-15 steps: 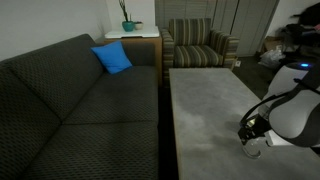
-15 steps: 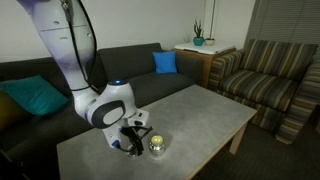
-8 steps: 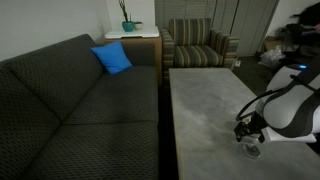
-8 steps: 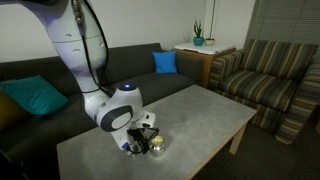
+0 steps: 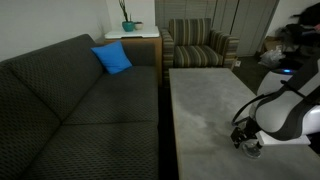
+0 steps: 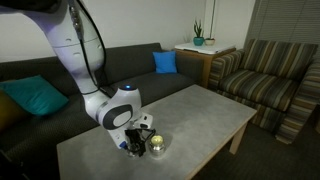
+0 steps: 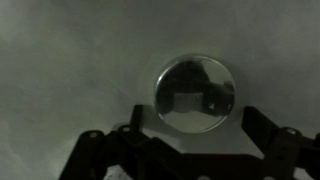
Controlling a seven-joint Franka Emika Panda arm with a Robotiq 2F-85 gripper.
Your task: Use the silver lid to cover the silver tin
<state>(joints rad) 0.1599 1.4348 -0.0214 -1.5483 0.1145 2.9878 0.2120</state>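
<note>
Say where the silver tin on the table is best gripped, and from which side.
Probably from straight above, jaws straddling the silver tin across its width and closing on its curved side wall: it stands low, round and upright on the table beside the open gripper.

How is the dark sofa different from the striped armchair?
The long dark grey fabric sofa has no stripes, seats several and carries a blue cushion and a teal cushion. The olive-brown striped fabric armchair seats one and holds none. Both are upholstered and stand beside the grey table.
</note>
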